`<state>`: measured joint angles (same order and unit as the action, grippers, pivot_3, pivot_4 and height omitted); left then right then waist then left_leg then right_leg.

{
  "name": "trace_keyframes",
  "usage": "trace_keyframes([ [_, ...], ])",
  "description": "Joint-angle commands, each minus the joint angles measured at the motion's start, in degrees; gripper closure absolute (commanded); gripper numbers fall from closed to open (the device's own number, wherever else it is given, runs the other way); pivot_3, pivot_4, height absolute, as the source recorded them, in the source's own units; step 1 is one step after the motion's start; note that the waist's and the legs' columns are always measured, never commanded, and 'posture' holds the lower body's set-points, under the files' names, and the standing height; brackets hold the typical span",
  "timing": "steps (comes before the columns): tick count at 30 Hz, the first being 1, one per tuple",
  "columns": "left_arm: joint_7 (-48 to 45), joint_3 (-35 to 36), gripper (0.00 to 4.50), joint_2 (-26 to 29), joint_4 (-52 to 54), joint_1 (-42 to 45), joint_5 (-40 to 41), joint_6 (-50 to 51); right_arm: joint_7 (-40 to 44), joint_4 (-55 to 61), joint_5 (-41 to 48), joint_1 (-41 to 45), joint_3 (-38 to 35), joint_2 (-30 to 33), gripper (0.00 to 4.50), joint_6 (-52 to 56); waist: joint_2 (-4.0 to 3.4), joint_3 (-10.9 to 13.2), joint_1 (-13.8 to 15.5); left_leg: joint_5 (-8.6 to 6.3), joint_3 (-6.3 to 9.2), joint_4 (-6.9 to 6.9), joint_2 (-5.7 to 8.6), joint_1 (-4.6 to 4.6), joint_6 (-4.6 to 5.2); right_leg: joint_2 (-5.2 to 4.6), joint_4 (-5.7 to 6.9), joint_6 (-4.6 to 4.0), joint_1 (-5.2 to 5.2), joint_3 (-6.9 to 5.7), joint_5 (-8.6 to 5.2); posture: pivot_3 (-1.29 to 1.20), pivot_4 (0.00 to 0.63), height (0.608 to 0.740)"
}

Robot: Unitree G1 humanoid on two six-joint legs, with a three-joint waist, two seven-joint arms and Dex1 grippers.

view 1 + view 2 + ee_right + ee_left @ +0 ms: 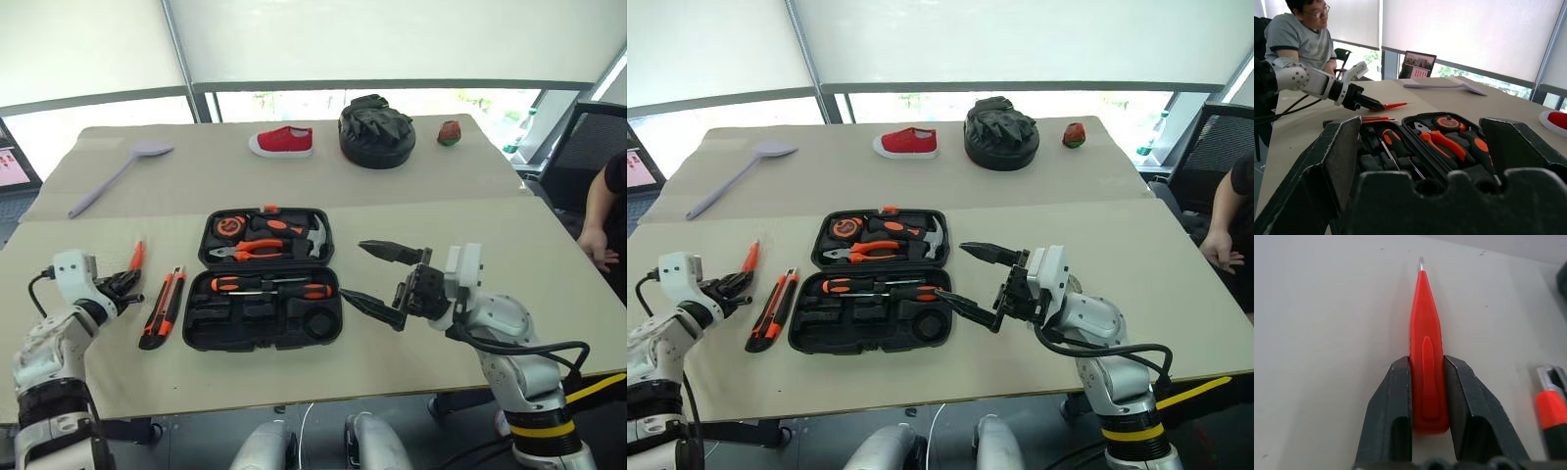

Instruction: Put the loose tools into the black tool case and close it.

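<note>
The black tool case (189,331) lies open in the middle of the table, with two black-and-orange screwdrivers (269,286) in its near half and pliers, a hammer and a tape measure in its far half. Left of it lies an orange-black utility knife (164,306). Further left, my left gripper (125,284) is shut on the handle end of a slim red-orange screwdriver (1426,357), which rests on the table with its tip pointing away. My right gripper (355,269) hovers open beside the case's right edge, empty.
At the back of the table are a lilac spoon (118,174), a red shoe (282,142), a round black bundle of gloves (377,130) and a small red-green object (449,132). A person (602,215) sits at the right edge, another (1298,39) to my left.
</note>
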<state>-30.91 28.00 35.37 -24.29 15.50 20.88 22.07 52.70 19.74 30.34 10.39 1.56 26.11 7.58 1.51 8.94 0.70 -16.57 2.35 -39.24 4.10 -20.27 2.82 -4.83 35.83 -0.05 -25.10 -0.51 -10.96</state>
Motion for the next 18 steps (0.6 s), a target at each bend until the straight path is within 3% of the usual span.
trace_keyframes([
  [1, 1.0, -5.8, 4.03, 9.8, 1.5, -3.4, -12.9, -13.7, -0.1, 2.1, 0.3, 0.1, -0.6, 0.0, 0.00, -1.1, 0.22, 0.1, -0.4, 0.00, 0.02, 0.01, -0.03, -0.01, -0.02, 0.02, 0.00, 0.00, -0.03, 0.03, 0.00, 0.00, 0.150, 0.740],
  [4, 8.3, -14.6, 4.03, 22.6, -0.2, -7.6, -31.1, -28.6, -0.1, 2.4, 0.5, -0.1, -0.4, -0.1, 0.00, -0.8, 0.33, 0.1, -0.9, 0.04, 0.01, 0.30, -0.09, -0.01, -0.11, 0.15, -0.12, -0.02, -0.14, 0.17, 0.00, 0.00, 0.150, 0.740],
  [8, 11.5, -20.4, 4.03, 28.4, -3.4, -10.8, -39.4, -38.0, -0.7, 2.5, 0.5, 0.1, 0.1, -0.6, 0.00, -0.6, -0.27, 0.3, -0.1, 0.01, 0.03, 0.49, -0.06, -0.01, -0.05, -0.02, -0.33, -0.07, -0.10, 0.16, 0.00, 0.00, 0.150, 0.740],
  [14, 10.3, -29.4, 4.03, 28.4, -5.1, -16.0, -45.9, -46.8, -1.2, 2.4, 0.2, 1.0, 0.7, -1.2, 0.00, -0.3, -0.28, 0.3, 0.1, -0.15, -0.08, 0.44, -0.02, -0.03, 0.23, -0.09, -0.50, -0.04, -0.06, -0.22, 0.01, 0.00, 0.150, 0.740],
  [18, 9.6, -29.6, 4.03, 27.0, -3.1, -18.8, -44.8, -48.2, -1.5, 2.2, 0.6, 1.7, 0.4, -1.2, 0.00, 0.0, -1.20, -0.2, 0.1, -0.35, -0.37, 0.43, 0.08, 0.07, 0.57, -0.31, -0.62, 0.11, 0.04, -0.23, 0.02, 0.00, 0.150, 0.740],
])
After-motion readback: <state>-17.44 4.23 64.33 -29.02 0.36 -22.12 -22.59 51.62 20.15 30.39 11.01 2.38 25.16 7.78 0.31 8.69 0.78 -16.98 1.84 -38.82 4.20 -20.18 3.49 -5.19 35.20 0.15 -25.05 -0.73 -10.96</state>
